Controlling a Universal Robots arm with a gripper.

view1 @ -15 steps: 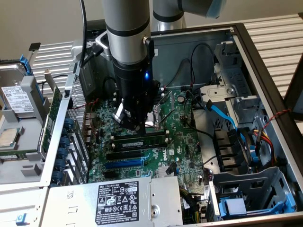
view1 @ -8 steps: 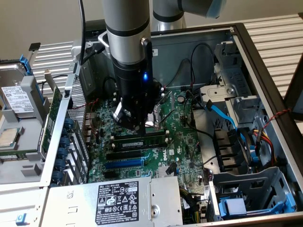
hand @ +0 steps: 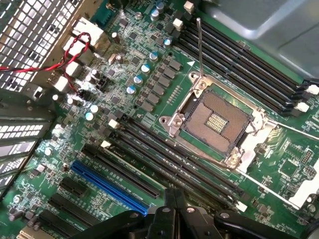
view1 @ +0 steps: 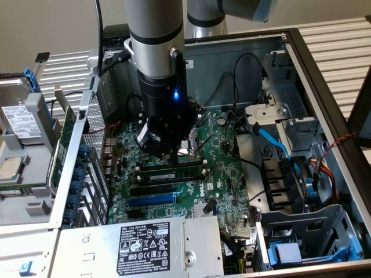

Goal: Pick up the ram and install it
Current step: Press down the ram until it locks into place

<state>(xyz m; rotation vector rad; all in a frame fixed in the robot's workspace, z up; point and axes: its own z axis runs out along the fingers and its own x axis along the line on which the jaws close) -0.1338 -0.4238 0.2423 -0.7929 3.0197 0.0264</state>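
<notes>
The ram (view1: pixel 184 171) is a long thin green stick with dark chips. It stands on edge in one of the black memory slots of the motherboard (view1: pixel 223 174), in the middle of the open computer case. My gripper (view1: pixel 174 160) hangs straight down over the stick's middle, its fingers shut together and their tips at the stick's top edge. Whether they press on it I cannot tell. In the wrist view the shut gripper (hand: pixel 174 198) sits just above the row of black memory slots (hand: pixel 164 149) with white end clips.
An open CPU socket (hand: pixel 217 119) lies just past the slots, with a second bank of slots (hand: pixel 249 64) beyond it. A blue expansion slot (hand: pixel 109 186) runs beside them. The power supply (view1: pixel 145 246), blue cables (view1: pixel 272 142) and a drive cage (view1: pixel 301 231) crowd the case.
</notes>
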